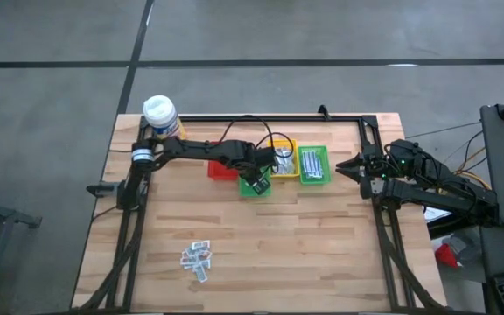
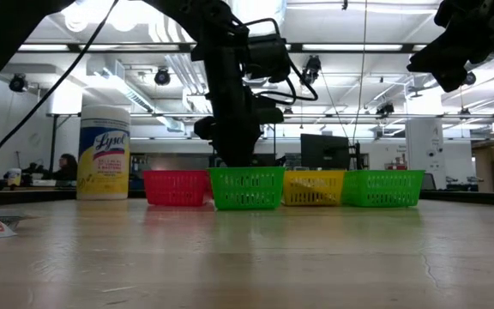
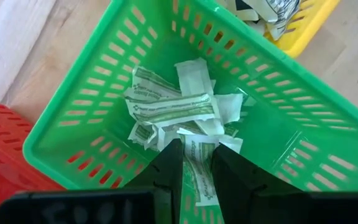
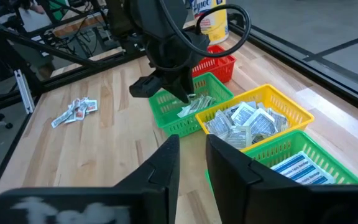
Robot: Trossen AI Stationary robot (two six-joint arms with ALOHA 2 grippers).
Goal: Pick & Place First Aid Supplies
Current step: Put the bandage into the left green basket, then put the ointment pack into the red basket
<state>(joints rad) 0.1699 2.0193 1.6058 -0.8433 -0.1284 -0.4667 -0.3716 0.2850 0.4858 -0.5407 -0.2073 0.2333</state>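
My left gripper reaches down into the small green bin and is part open over a pale greenish-white sachet. More such sachets lie heaped on this bin's floor. In the low view the gripper dips behind the bin's rim. Silvery-white wrappers fill the yellow bin, and blue-striped strips fill the larger green bin. A small heap of loose packets lies on the table near its front. My right gripper hovers open at the table's right edge, holding nothing. My left gripper's two fingers stand apart, with one sachet lying loose below them. The fingers come from above, pointing steeply down into the green bin. The sachet shows in the gap between the fingers, and one end reaches to the heap of sachets below.
A red bin stands to the left of the small green bin. A yellow wipes canister with a white cap stands at the far left corner. Bare wood lies between the bins and the loose packets.
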